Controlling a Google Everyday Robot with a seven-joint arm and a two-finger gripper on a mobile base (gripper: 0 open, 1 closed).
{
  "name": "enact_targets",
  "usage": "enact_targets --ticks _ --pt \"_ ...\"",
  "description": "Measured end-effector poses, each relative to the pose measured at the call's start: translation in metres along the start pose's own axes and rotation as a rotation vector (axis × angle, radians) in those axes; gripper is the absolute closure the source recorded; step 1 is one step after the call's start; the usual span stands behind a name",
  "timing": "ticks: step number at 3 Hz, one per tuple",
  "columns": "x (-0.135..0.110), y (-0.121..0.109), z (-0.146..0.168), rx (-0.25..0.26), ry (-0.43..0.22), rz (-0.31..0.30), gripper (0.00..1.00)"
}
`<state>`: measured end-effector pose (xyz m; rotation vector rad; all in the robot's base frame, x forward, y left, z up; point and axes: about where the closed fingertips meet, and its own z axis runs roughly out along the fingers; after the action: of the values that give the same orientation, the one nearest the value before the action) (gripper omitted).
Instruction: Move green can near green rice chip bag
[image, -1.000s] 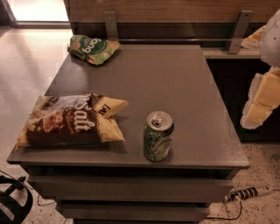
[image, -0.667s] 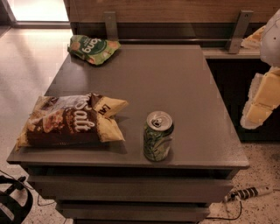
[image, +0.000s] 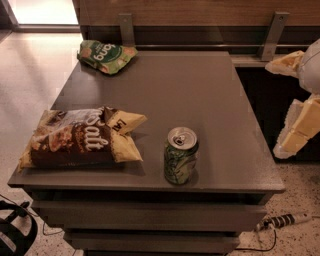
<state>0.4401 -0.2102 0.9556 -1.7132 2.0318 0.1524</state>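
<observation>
Well, the green can (image: 181, 162) is standing up straight near the front edge of the grey bench (image: 200, 90), a bit right of the middle. Its silver top with the pull tab points up, so its long way runs up and down.

The pincer (image: 274, 110) hangs in the air off the right side of the bench, not over it. Its two pale fingers (image: 287, 62) are spread wide apart, and there is nothing between them. It is not touching anything.

From the pincer, the can lies to the left and a little toward the front. That is the way I think the arm must go first, coming in from the side so the fingers can close around the round body.

The green rice chip bag (image: 106, 55) lies flat at the far left corner of the bench, well apart from the can. So the can has not been moved yet — the whole job is still to do.

A bigger brown and yellow chip bag (image: 82, 137) lies just to the left of the can. I would worry about bumping it on the way across.
</observation>
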Motion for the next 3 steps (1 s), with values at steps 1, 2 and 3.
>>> enact_targets --ticks 1,2,3 --pt "-0.005 0.01 0.041 -0.075 -0.218 -0.036 0.0" --pt "-0.025 0.024 0.069 -0.129 -0.438 -0.053 0.0" --pt "-0.055 0.041 0.088 -0.179 -0.681 -0.065 0.0"
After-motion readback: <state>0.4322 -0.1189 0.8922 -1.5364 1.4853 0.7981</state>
